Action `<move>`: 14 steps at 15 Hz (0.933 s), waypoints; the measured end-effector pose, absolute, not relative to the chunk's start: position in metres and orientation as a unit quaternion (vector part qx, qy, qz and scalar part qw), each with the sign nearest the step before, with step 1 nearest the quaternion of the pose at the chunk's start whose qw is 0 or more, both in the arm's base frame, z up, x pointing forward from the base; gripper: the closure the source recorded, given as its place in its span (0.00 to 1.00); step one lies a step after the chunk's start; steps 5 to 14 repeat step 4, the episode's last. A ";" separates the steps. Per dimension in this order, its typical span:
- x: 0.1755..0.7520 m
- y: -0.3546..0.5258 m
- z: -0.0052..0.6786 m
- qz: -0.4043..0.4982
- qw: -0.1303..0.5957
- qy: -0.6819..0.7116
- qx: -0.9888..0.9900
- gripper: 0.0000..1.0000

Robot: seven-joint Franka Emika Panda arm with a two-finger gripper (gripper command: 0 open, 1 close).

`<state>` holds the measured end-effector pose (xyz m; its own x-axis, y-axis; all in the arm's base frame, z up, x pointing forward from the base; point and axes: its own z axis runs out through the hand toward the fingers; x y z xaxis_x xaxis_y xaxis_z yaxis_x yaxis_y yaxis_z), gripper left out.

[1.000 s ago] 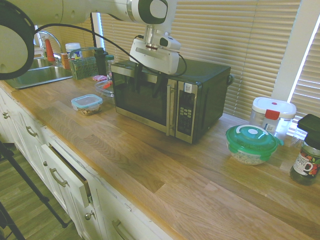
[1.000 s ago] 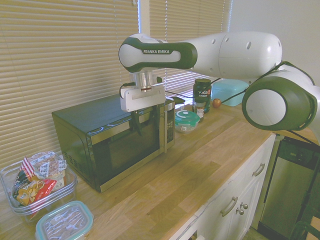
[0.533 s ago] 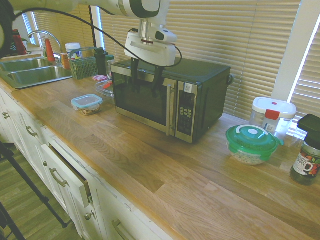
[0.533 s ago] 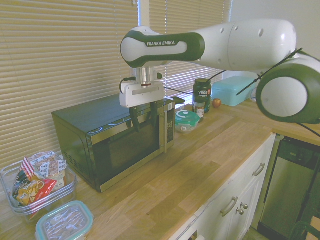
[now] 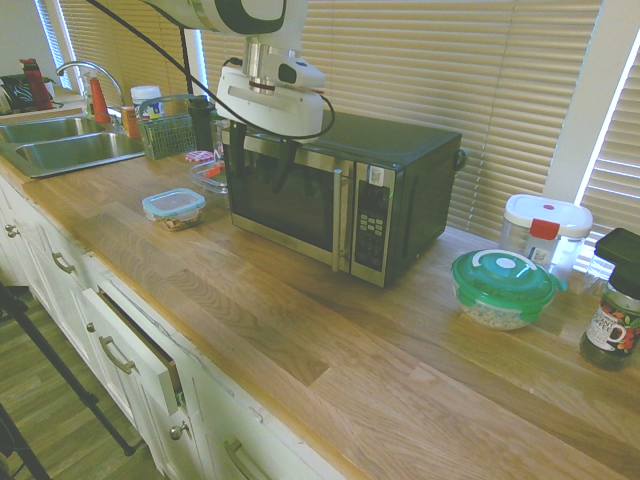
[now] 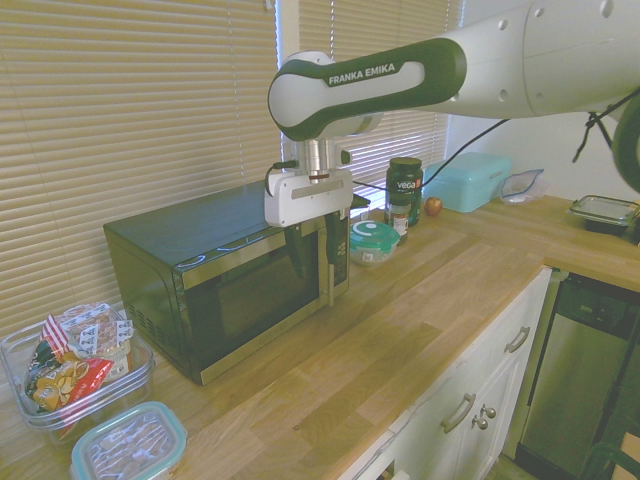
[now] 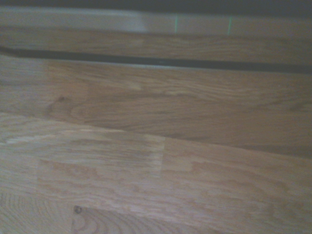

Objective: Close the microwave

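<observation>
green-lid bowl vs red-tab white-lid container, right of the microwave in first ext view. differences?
Lid: the green-lid bowl has a round green lid with a white ring; the white-lid container has a white lid with a red tab.
Shape: the bowl is low and wide; the container stands taller.
Position: the bowl sits nearer the counter's front edge, the container behind it by the blinds.
Both are clear-walled, lidded and upright on the wooden counter.

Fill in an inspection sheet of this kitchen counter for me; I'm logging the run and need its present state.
Surface: wooden countertop, dry-looking.
Job's things: microwave, door looks shut flush.
Clutter: green-lidded bowl, white canister, dark jar, small lidded container, snack tub.
Claw: claw open, empty, fingers hanging in front of the door's top edge.
Cables: nothing seen on the counter.
Surroundings: window blinds, sink, white drawers.
</observation>
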<state>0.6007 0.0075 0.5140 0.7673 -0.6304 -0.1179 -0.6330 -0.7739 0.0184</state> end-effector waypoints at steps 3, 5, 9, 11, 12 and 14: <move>0.569 0.010 0.500 0.054 0.012 0.328 -0.943 0.00; 0.558 0.012 0.493 0.055 0.012 0.325 -0.944 0.00; 0.558 0.012 0.493 0.055 0.012 0.325 -0.944 0.00; 0.558 0.012 0.493 0.055 0.012 0.325 -0.944 0.00; 0.558 0.012 0.493 0.055 0.012 0.325 -0.944 0.00; 0.558 0.012 0.493 0.055 0.012 0.325 -0.944 0.00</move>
